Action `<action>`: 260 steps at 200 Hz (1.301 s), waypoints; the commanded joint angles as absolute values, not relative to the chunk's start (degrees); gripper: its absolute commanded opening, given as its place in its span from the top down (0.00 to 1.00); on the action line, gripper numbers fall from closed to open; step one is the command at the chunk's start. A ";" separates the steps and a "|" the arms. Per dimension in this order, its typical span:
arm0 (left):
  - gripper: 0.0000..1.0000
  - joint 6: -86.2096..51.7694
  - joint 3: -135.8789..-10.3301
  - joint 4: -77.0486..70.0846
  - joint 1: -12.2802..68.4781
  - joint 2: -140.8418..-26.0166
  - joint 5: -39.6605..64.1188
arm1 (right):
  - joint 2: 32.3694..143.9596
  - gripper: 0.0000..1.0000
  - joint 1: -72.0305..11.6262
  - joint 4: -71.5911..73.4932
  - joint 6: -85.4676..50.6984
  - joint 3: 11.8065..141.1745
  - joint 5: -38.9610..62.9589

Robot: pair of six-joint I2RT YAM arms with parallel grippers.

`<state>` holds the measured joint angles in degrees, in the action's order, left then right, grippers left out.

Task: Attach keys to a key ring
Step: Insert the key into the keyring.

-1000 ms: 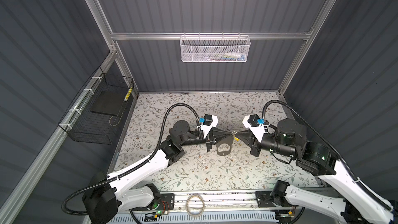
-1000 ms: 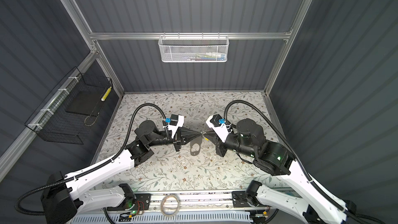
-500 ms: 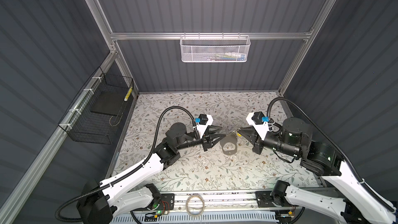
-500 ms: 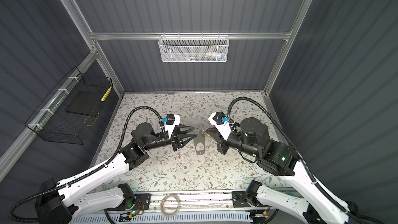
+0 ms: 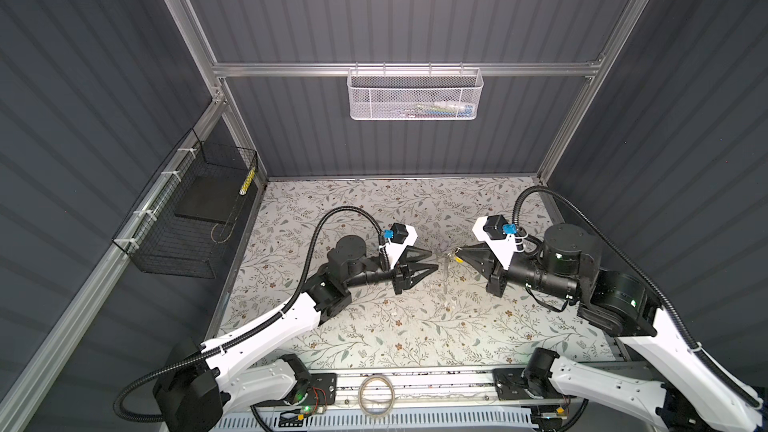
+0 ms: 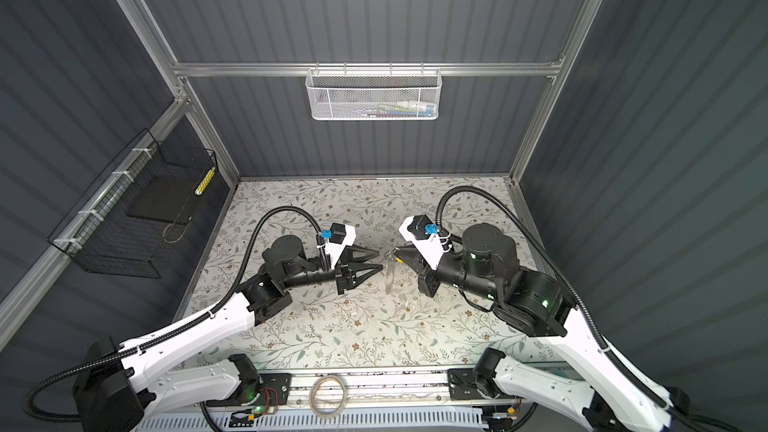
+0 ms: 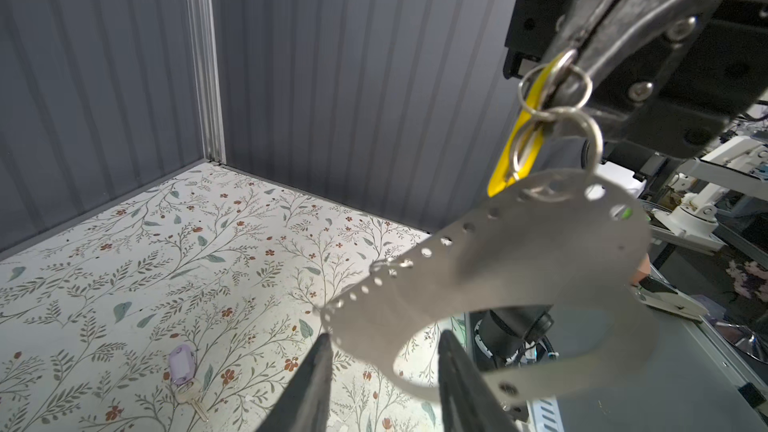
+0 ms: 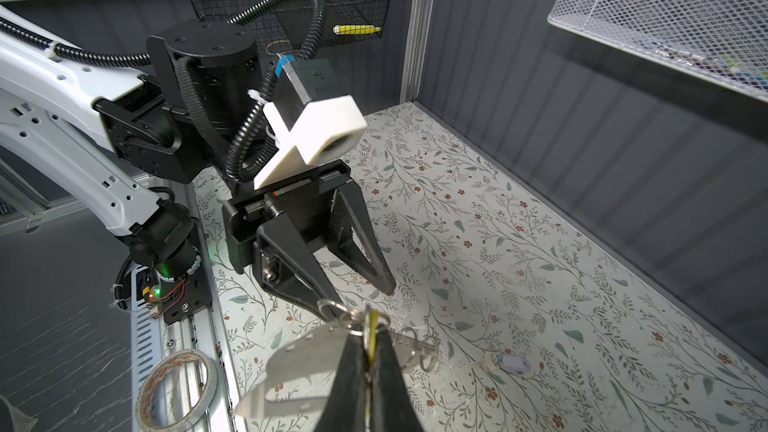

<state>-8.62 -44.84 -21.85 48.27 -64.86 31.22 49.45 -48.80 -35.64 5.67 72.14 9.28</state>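
My right gripper (image 8: 368,328) is shut on the bright yellow key (image 7: 519,139), which carries small silver split rings. The key ring (image 7: 519,268), a flat grey plate with a row of small holes and one large oval opening, hangs from those rings above the table. It shows only as a faint blur (image 5: 446,280) in both top views. My left gripper (image 5: 435,260) is open, its fingertips (image 7: 324,338) right by the plate's lower edge and gripping nothing. The lilac key (image 7: 181,361) lies alone on the floral tabletop (image 8: 514,363).
A tape roll (image 5: 376,394) lies on the front rail between the arm bases. A white mesh basket (image 5: 415,95) hangs on the back wall and a black wire basket (image 5: 191,209) on the left wall. Both arms meet over the middle of the floral mat (image 5: 374,326).
My left gripper has opened, let go of the key ring and drawn back slightly to the left. The ring now dangles from the right gripper, which stays shut.
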 commanded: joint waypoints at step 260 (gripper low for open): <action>0.96 -4.39 -54.51 -13.52 48.12 -67.59 39.21 | 53.09 1.00 -38.08 -32.08 3.59 72.54 28.73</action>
<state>-4.51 -52.05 -16.58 48.36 -67.20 41.65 53.43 -38.44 -34.02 4.84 72.14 28.40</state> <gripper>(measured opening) 0.057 0.049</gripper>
